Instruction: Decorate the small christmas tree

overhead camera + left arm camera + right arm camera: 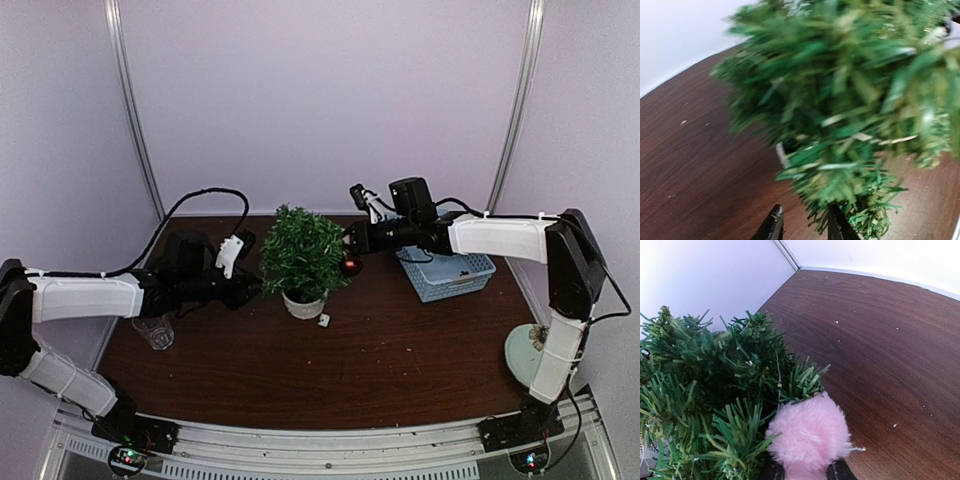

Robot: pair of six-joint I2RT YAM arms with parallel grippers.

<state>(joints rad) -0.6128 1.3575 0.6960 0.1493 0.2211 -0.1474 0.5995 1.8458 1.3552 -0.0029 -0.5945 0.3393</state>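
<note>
Small christmas tree (303, 253) stood mid-table (400, 350), toward far edge. Right gripper (805, 471) clamped pink pompom (810, 435) against right-side sprigs. Left gripper (804, 222) fingers apart by low left sprig (nothing gripped). Best: seat pompom deep among needles, avoid tipping white pot (303, 305).

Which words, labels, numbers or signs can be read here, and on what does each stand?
None can be read.
The small christmas tree, its white pot, the light-blue basket and the pink pom-pom show no print.
The small white piece beside the pot is too small to tell.
</note>
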